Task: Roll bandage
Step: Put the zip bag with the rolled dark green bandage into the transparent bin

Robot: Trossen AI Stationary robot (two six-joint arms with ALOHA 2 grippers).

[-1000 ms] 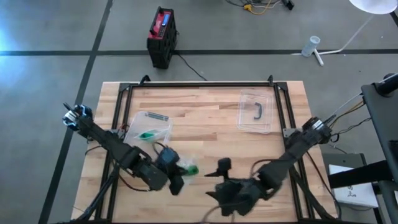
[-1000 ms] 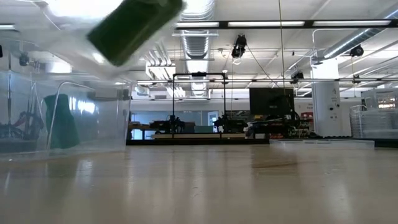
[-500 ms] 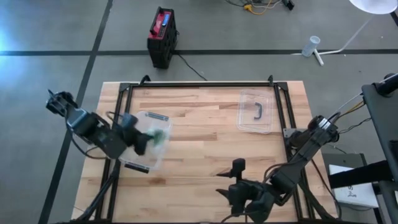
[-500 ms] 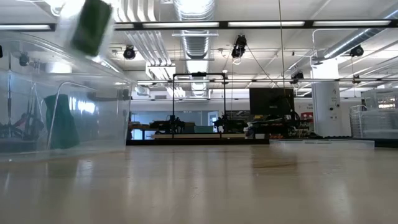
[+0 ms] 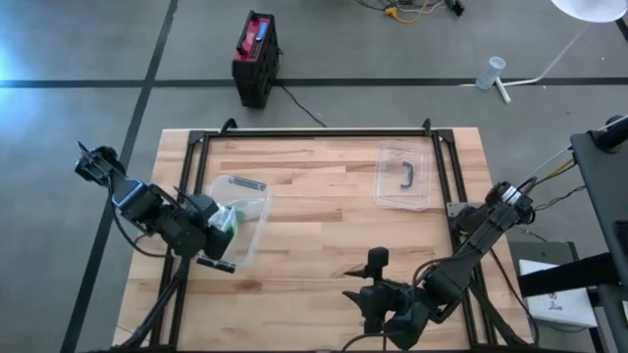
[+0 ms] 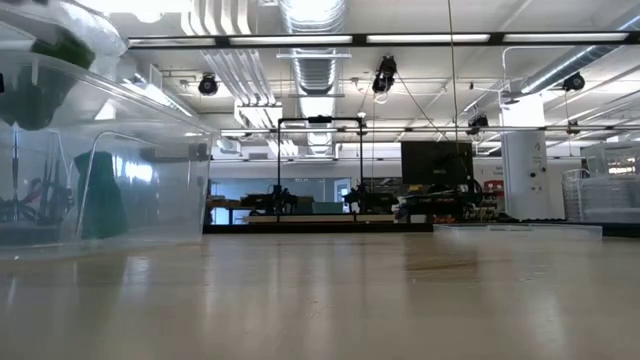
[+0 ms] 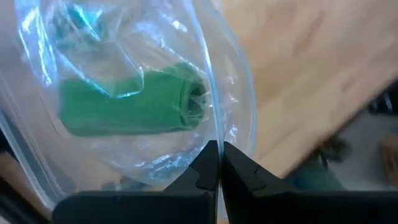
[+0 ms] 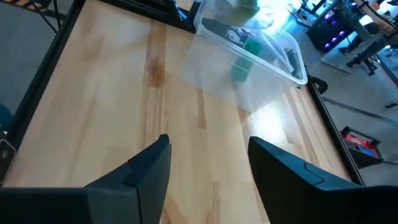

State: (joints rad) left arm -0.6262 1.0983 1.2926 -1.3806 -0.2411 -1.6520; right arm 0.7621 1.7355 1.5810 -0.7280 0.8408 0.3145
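A rolled green bandage (image 7: 134, 102) lies inside a clear plastic bag (image 7: 155, 143). My left gripper (image 5: 218, 227) is shut on that bag over the clear plastic container (image 5: 250, 201) at the table's left. In the low view the green roll (image 6: 40, 85) shows high up behind the container's wall (image 6: 150, 170). A teal item (image 6: 98, 195) stands inside the container. My right gripper (image 5: 375, 292) is open and empty near the table's front edge, right of centre. My left gripper pinches the clear bag's film (image 7: 214, 134) between its two shut fingers, beside the green roll's end. One layer or several, I cannot tell. The bag with the roll hangs off the fingertips at the container; whether it touches the container's floor, I cannot tell.
A clear lid with a dark handle (image 5: 404, 176) lies at the far right of the table. A black frame (image 5: 314, 132) runs round the table's edges. Bare wood (image 5: 324, 216) lies between the container and the lid.
My left gripper has gone from the table's front centre toward the left and far side, carrying the bag with the green roll, and now is at the container. My right gripper has moved a little to the right.
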